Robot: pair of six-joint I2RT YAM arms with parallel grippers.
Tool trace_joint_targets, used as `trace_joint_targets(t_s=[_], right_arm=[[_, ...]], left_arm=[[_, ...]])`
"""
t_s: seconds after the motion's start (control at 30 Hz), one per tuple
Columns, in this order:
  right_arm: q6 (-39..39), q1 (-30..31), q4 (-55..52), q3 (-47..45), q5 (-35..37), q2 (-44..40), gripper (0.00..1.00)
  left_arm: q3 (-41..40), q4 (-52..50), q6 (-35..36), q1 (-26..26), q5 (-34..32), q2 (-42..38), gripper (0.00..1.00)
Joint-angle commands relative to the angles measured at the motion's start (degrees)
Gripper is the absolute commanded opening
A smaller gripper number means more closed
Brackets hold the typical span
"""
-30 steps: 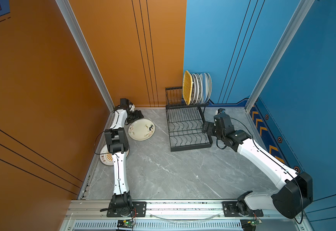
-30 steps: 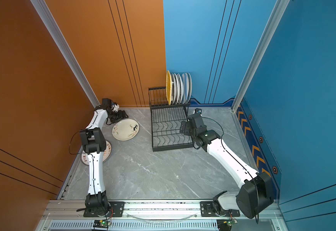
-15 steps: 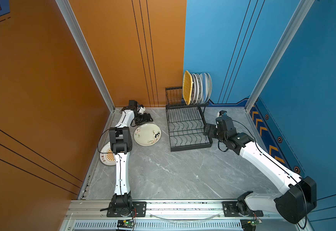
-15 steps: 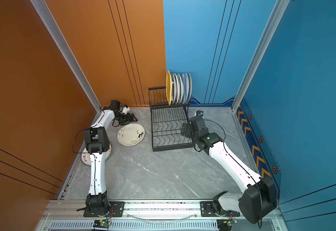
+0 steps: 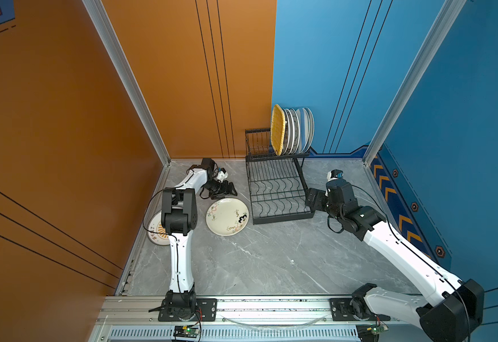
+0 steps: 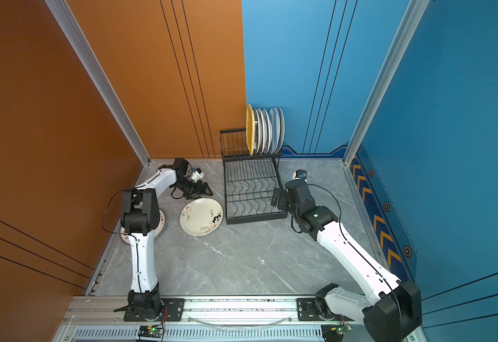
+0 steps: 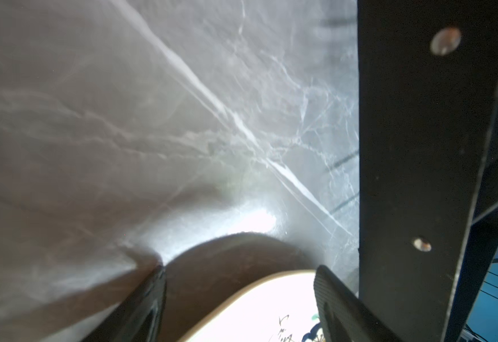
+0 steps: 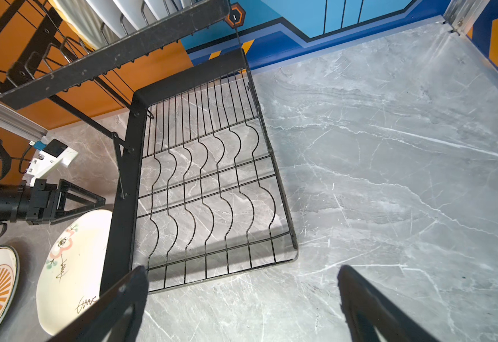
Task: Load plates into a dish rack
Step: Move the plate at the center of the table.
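A cream plate [image 5: 227, 216] [image 6: 202, 216] with a flower print lies flat on the table just left of the black wire dish rack [image 5: 277, 192] [image 6: 250, 192]. My left gripper [image 5: 228, 189] [image 6: 204, 189] [image 7: 240, 271] stands open, low at the plate's far rim. That rim [image 7: 256, 311] shows between its fingers, which do not pinch it. Another plate [image 5: 156, 234] [image 6: 160, 220] with an orange sunburst lies partly hidden under the left arm. My right gripper [image 5: 313, 198] [image 6: 279, 200] [image 8: 242, 296] stands open and holds nothing, at the rack's front right corner [image 8: 286, 254].
The rack's raised rear tier holds a yellow woven tray [image 5: 277, 130] [image 6: 250, 130] and several white plates [image 5: 296, 131] [image 6: 268, 130] on edge. The lower tier's wavy wires [image 8: 206, 183] carry nothing. Orange wall left, blue wall behind and right.
My left gripper has swung right toward the rack. The flower plate has slid with it, right and nearer. The right gripper has shifted slightly beside the rack.
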Motion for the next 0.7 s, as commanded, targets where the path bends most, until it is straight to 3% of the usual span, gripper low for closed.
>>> trace_joint_targets(t_s=[0.0,0.67], right_arm=[[1.01,0.42,-1.54,-1.29,1.11,-1.26,1.0],[1.23,2.18,-1.94,-3.28,0.44,-3.5,1.0]], left_arm=[[-4.11,-3.31,1.63,-1.47,1.27,-3.06,0.79],[-24.61,-4.72,0.88,-7.36,3.52,-15.19,0.73]])
